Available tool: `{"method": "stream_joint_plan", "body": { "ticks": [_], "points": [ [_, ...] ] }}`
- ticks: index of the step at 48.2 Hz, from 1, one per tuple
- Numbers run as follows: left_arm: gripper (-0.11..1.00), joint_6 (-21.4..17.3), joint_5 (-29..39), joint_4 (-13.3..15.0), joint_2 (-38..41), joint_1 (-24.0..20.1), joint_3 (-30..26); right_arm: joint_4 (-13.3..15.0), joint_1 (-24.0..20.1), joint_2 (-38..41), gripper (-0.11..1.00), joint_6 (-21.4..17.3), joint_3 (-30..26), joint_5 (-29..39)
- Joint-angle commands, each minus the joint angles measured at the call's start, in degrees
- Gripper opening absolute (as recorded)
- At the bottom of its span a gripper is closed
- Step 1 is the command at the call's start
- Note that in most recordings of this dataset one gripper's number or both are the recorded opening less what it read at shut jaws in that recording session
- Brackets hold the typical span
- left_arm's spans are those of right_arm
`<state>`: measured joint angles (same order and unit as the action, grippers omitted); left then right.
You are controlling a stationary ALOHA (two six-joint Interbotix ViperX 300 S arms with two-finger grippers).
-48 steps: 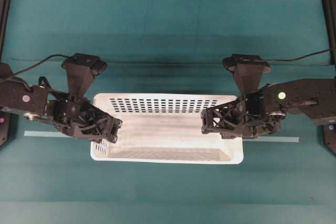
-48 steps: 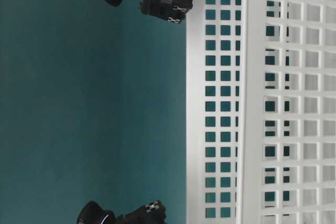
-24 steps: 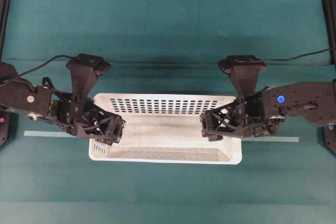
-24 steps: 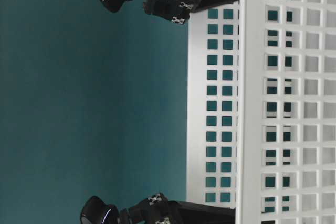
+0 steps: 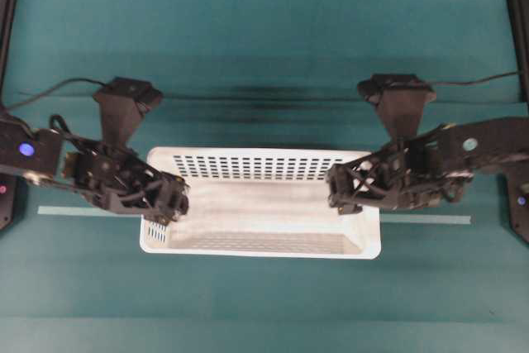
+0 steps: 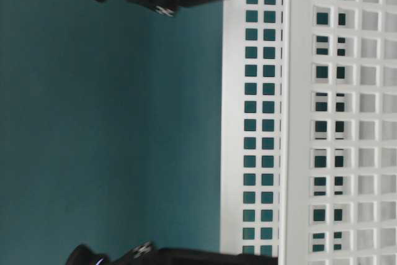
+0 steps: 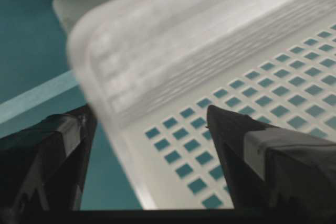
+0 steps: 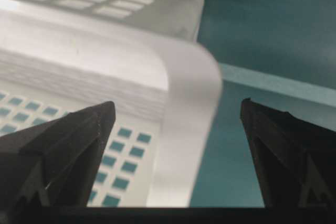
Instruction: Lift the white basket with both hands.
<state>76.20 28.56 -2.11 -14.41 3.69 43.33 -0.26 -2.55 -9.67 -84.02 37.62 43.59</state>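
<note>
Overhead view: the white basket [image 5: 260,202] lies mid-surface on the teal surface [image 5: 264,55], its long axis running left to right, open side up. Its walls carry rows of small rectangular holes; the floor is solid. The left gripper [image 5: 165,204] sits at its left end, the right gripper [image 5: 347,196] at its right end.

Table-level view: the basket [image 6: 310,122] fills the right side.

Left wrist view: fingers [image 7: 47,161] spread, straddling the basket's rounded rim [image 7: 105,72].

Right wrist view: fingers [image 8: 63,145] spread wide astride the rim [image 8: 189,103].
</note>
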Motion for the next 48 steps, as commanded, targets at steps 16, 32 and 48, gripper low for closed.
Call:
{"method": "stream_joint_plan", "body": {
  "ticks": [16,32,48],
  "points": [
    [0.85,-1.2,4.1,-0.2,-17.1,0.3,-0.4,3.1,0.1,-13.3,0.98,5.4,-1.7,-0.7],
    [0.85,-13.4,3.3,-0.2,-32.3,0.3,0.8,6.6,0.4,-20.5,0.98,24.7,-0.2,-11.2],
    [0.85,-29.5,1.6,-0.2,-41.2,0.3,0.8,8.1,0.4,-26.7,0.98,40.3,3.7,-25.2]
  ]
}}
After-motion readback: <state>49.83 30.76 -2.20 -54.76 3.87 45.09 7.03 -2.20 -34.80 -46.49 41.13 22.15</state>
